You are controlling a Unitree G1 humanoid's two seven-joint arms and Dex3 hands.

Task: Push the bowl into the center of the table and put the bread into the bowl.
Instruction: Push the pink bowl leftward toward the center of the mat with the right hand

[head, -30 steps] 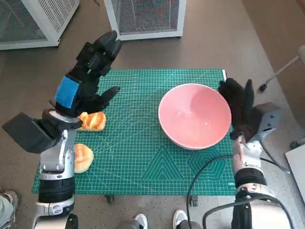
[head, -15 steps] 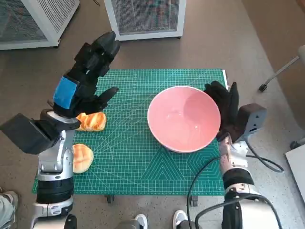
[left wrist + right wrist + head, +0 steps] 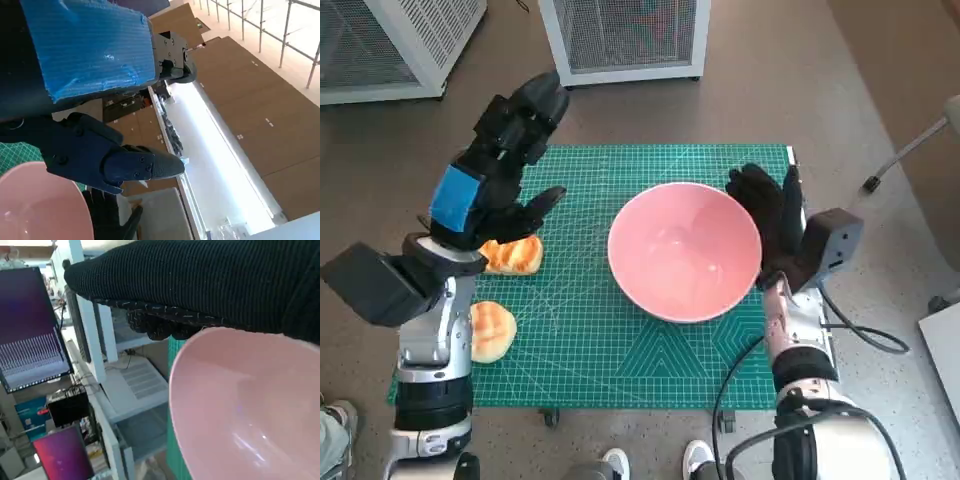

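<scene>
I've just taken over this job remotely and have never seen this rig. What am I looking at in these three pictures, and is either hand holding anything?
This is a humanoid robot working at a small table covered by a green mat. The big picture comes from a camera on its head, looking down. The other two come from cameras behind each wrist, so they look tilted.

The left hand, black with blue tape, hangs above the mat with fingers apart, holding nothing. The right hand, in a black glove, lies flat against the outer side of the pink bowl; it touches it rather than grips it.

Two pieces of bread sit near the mat's left edge: one bread roll under the left hand, another bun closer to the robot. The bowl has nothing in it.
</scene>
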